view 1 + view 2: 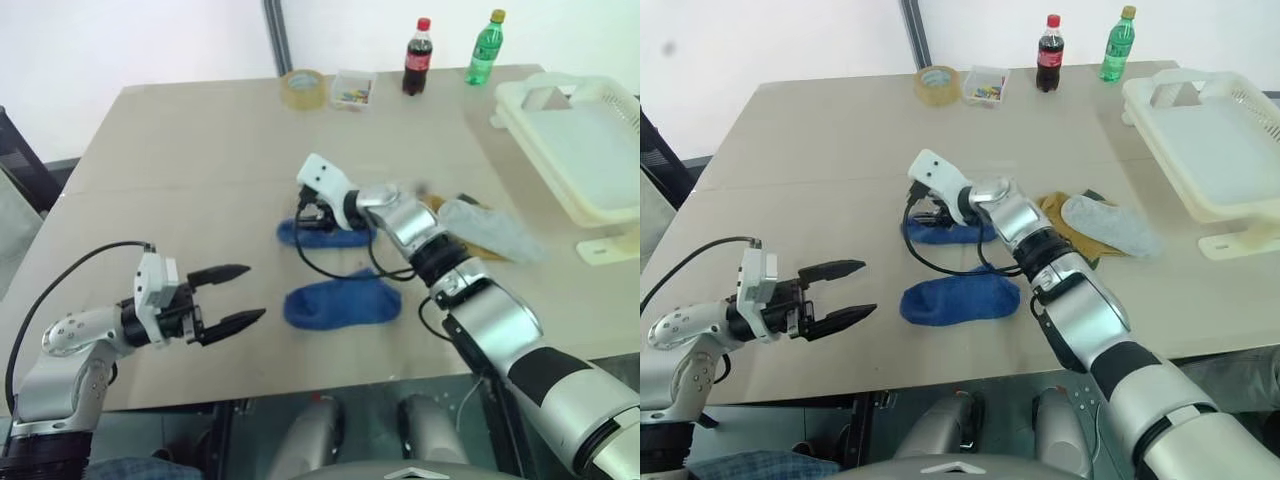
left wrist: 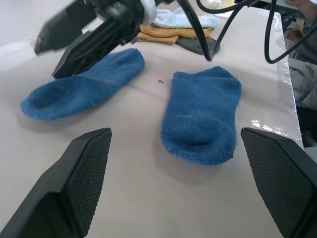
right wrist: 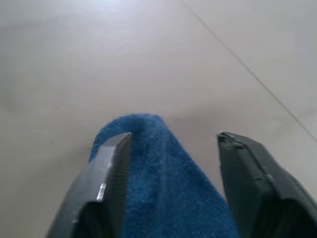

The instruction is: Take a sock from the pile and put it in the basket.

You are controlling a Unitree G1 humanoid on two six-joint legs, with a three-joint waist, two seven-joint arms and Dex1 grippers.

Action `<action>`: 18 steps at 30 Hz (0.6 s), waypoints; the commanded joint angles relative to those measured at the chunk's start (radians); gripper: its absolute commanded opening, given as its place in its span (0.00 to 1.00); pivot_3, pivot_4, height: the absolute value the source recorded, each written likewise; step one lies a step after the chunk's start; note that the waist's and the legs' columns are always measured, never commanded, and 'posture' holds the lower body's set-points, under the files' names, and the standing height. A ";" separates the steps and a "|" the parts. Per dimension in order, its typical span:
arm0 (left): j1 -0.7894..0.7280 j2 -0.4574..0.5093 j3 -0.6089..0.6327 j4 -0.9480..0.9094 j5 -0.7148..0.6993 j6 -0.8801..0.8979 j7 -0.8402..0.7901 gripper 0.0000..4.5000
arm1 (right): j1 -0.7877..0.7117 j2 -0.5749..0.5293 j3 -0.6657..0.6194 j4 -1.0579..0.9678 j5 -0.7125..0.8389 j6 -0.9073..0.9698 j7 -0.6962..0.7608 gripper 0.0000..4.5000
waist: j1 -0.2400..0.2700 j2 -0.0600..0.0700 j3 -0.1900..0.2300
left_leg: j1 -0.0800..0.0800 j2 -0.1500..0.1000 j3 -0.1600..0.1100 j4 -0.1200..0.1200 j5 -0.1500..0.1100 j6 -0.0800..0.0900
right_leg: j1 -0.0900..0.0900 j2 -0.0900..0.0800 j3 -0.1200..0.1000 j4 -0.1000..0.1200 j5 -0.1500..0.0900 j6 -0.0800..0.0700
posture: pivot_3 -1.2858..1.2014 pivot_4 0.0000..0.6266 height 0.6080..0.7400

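Note:
Two royal-blue socks lie flat on the tan table, the far sock (image 1: 325,236) and a near one (image 1: 342,303). My right gripper (image 1: 312,215) hovers over the far sock's left end, open, with the sock (image 3: 163,188) showing between and below its fingers. To the right lies what is left of the pile (image 1: 485,233): a pale grey-blue sock over mustard-yellow and dark ones. The cream basket (image 1: 598,110) stands at the table's far right. My left gripper (image 1: 235,295) is open above the table's near left, pointing toward the near sock (image 2: 203,114), with nothing held.
At the table's far edge stand a tape roll (image 1: 302,88), a small clear box (image 1: 353,88), a cola bottle (image 1: 418,57) and a green bottle (image 1: 484,47). A white plastic piece (image 1: 610,247) lies in front of the basket. Black cables hang from my right wrist.

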 commanded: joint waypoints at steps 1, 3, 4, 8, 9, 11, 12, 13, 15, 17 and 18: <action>-0.042 0.006 0.030 -0.025 -0.026 0.033 0.054 1.00 | 0.077 -0.053 -0.059 -0.238 0.045 0.153 -0.002 0.59 | 0.001 0.000 0.000 | 0.000 0.000 0.000 0.000 0.000 0.000 | 0.000 0.000 0.000 0.000 0.000 0.000 | 0.52 0.24 1.00; -0.089 0.003 0.017 0.008 0.001 0.050 0.105 1.00 | 0.154 -0.108 -0.103 -0.364 0.065 0.258 -0.023 0.59 | 0.004 0.000 0.000 | 0.000 0.000 0.000 0.001 0.000 0.000 | 0.000 0.000 0.001 0.002 0.000 0.000 | 0.52 0.24 1.00; -0.115 -0.001 0.009 0.024 0.008 0.068 0.134 1.00 | 0.190 -0.131 -0.124 -0.417 0.076 0.307 -0.033 0.59 | 0.003 0.000 0.000 | 0.000 0.000 0.001 0.002 0.000 0.000 | 0.000 0.000 0.001 0.003 0.000 0.000 | 0.52 0.24 1.00; -0.278 -0.049 -0.046 0.109 0.025 0.181 0.271 1.00 | 0.314 -0.201 -0.209 -0.534 0.121 0.462 -0.074 0.59 | 0.014 -0.001 -0.001 | 0.000 -0.001 0.001 0.003 0.000 0.000 | 0.000 -0.001 0.001 0.005 0.000 0.000 | 0.52 0.24 1.00; -0.308 -0.058 -0.062 0.128 0.040 0.200 0.296 1.00 | 0.335 -0.212 -0.214 -0.551 0.129 0.491 -0.079 0.59 | 0.011 -0.001 -0.001 | 0.000 -0.001 0.001 0.004 0.000 0.000 | -0.001 -0.001 0.001 0.006 0.000 0.000 | 0.52 0.24 1.00; -0.356 -0.064 -0.102 0.172 0.085 0.210 0.319 1.00 | 0.367 -0.226 -0.222 -0.573 0.142 0.539 -0.090 0.59 | 0.002 -0.001 -0.001 | 0.000 -0.002 0.002 0.004 0.000 0.000 | -0.001 -0.002 0.002 0.007 0.000 0.000 | 0.52 0.24 1.00; -0.373 -0.067 -0.118 0.189 0.102 0.212 0.324 1.00 | 0.379 -0.231 -0.221 -0.580 0.147 0.553 -0.096 0.59 | -0.004 -0.001 -0.001 | 0.000 -0.002 0.003 0.004 0.000 0.000 | -0.001 -0.002 0.004 0.009 0.000 0.000 | 0.52 0.24 1.00; -0.387 -0.071 -0.127 0.204 0.112 0.211 0.326 1.00 | 0.389 -0.235 -0.217 -0.588 0.150 0.561 -0.101 0.59 | -0.011 -0.001 -0.001 | 0.000 -0.002 0.005 0.004 0.000 0.000 | -0.003 -0.001 0.007 0.009 0.000 0.000 | 0.52 0.24 1.00; -0.411 -0.077 -0.152 0.238 0.138 0.197 0.322 1.00 | 0.402 -0.225 -0.225 -0.602 0.169 0.586 -0.114 0.59 | -0.020 -0.001 -0.001 | 0.000 -0.001 0.004 0.004 0.000 0.000 | -0.003 -0.001 0.007 0.009 0.000 0.000 | 0.52 0.24 1.00; -0.426 -0.080 -0.174 0.264 0.163 0.180 0.312 1.00 | 0.407 -0.181 -0.274 -0.612 0.219 0.627 -0.137 0.59 | -0.024 -0.001 -0.001 | 0.000 -0.001 0.005 0.004 0.000 0.000 | -0.003 -0.001 0.007 0.009 0.000 0.000 | 0.52 0.24 1.00; -0.431 -0.083 -0.181 0.274 0.171 0.174 0.309 1.00 | 0.404 -0.157 -0.299 -0.615 0.243 0.645 -0.149 0.59 | -0.024 -0.001 -0.001 | 0.000 -0.001 0.005 0.004 0.000 0.000 | -0.003 -0.001 0.007 0.009 0.000 0.000 | 0.52 0.24 1.00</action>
